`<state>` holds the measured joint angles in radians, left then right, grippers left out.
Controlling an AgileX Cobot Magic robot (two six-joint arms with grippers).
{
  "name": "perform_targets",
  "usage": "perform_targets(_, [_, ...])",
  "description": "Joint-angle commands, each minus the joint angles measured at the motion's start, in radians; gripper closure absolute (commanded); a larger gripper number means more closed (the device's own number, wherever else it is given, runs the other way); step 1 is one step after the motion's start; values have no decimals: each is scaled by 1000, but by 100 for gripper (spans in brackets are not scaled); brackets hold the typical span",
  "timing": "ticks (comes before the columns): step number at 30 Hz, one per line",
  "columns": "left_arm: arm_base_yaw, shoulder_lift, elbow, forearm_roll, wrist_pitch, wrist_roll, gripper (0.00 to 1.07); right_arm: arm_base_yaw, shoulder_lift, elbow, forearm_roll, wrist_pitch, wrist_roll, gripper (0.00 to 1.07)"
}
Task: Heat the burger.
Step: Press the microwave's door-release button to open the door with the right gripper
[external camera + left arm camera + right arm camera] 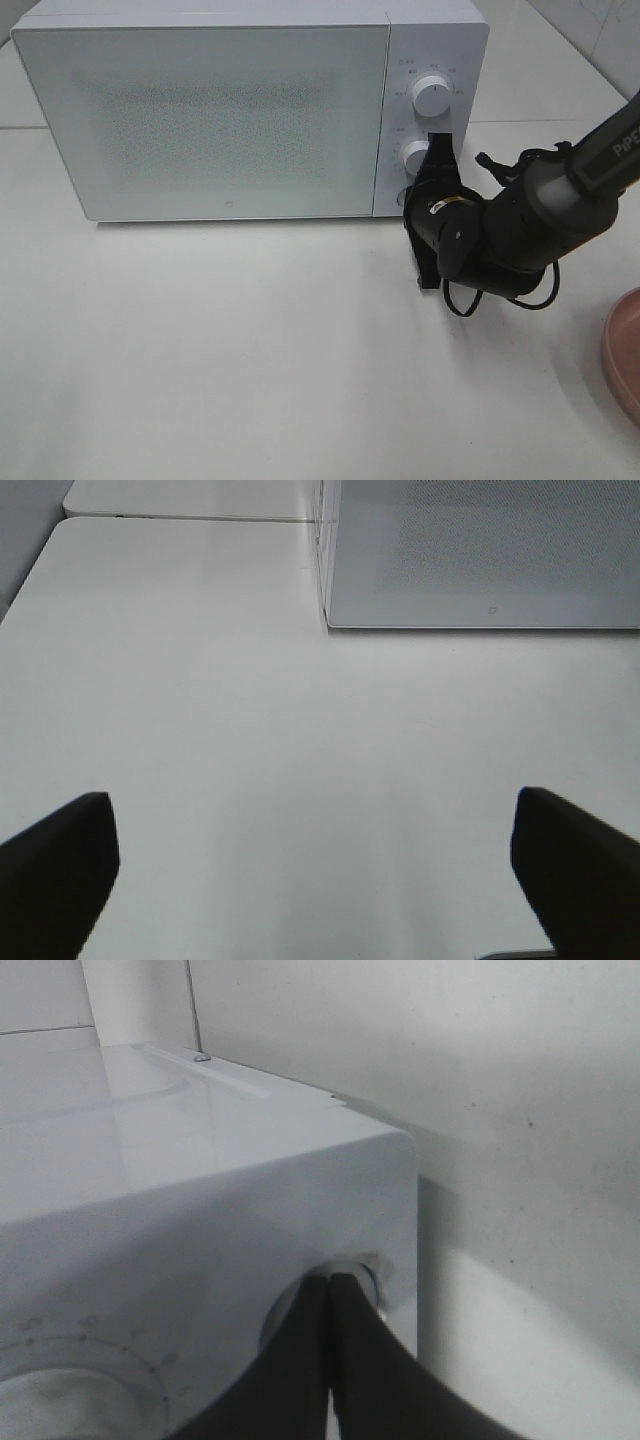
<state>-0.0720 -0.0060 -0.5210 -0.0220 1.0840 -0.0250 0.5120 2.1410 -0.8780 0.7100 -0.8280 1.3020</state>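
Note:
The burger is out of view in every frame. The white microwave (pixel 230 110) stands at the back of the table with its door closed. My right gripper (pixel 412 196) is shut, with nothing between its fingers. In the right wrist view the tips of the right gripper (pixel 330 1280) rest against a round button (pixel 366 1274) low on the microwave's control panel. My left gripper (pixel 320 880) is open over bare table, its two dark fingers (pixel 55 870) wide apart, in front of the microwave's left corner (pixel 480 560). It does not show in the exterior high view.
Two white knobs (pixel 432 95) (pixel 415 157) sit on the control panel above the button. The rim of a pink plate (pixel 622 355) shows at the right edge of the table. A black cable loops under the right arm (pixel 520 225).

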Motion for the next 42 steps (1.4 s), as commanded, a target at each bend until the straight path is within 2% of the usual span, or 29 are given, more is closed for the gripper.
perform_targets(1, [1, -15, 3, -1, -13, 1, 7, -6, 3, -24, -17, -18, 2, 107])
perform_targets(15, [1, -15, 3, -1, -13, 1, 7, -10, 3, -62, -14, -125, 2, 107])
perform_targets(27, [1, -15, 3, -1, -13, 1, 7, -11, 64, -168, -29, -297, 23, 107])
perform_targets(42, [1, -15, 3, -1, -13, 1, 7, -11, 67, -172, -30, -280, 16, 107])
